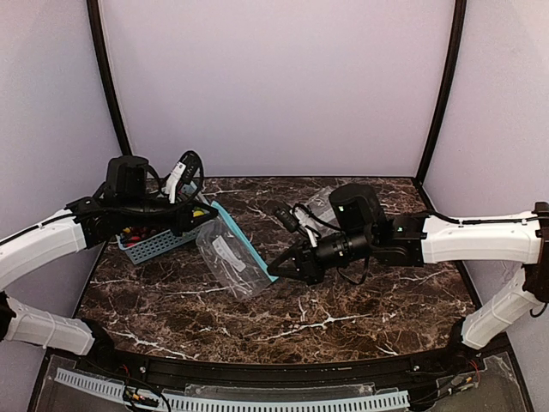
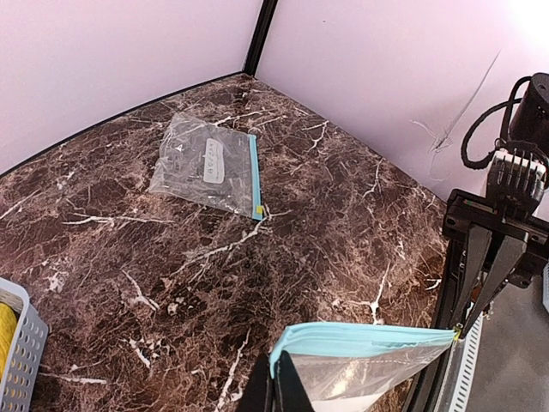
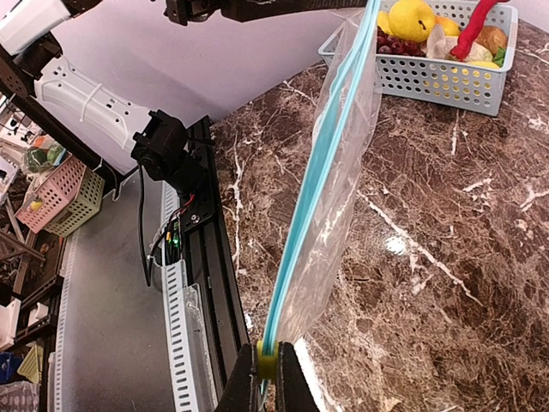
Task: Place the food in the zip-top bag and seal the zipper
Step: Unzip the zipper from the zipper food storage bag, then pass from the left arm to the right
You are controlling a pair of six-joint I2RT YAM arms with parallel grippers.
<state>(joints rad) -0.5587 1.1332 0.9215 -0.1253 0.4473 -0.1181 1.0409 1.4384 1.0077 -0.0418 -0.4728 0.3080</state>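
The zip-top bag [image 1: 230,257] hangs stretched in the air between both grippers, with its teal zipper [image 1: 244,242] along the upper edge. My left gripper [image 2: 276,390] is shut on the bag's corner at one end of the zipper [image 2: 369,337]. At the other end, my right gripper [image 3: 268,382] is shut on the zipper's yellow slider [image 3: 268,360]. I see nothing inside the bag [image 3: 343,163]. The food lies in the grey basket [image 3: 446,81]: one yellow lemon [image 3: 412,17] shows plainly, other yellow fruit only partly.
The basket [image 1: 159,246] stands at the table's left, also holding a red chili [image 3: 476,26] and dark grapes [image 3: 395,43]. A second clear bag [image 2: 210,163] lies flat at the far side of the marble table [image 1: 343,313]. Purple walls enclose the back and sides.
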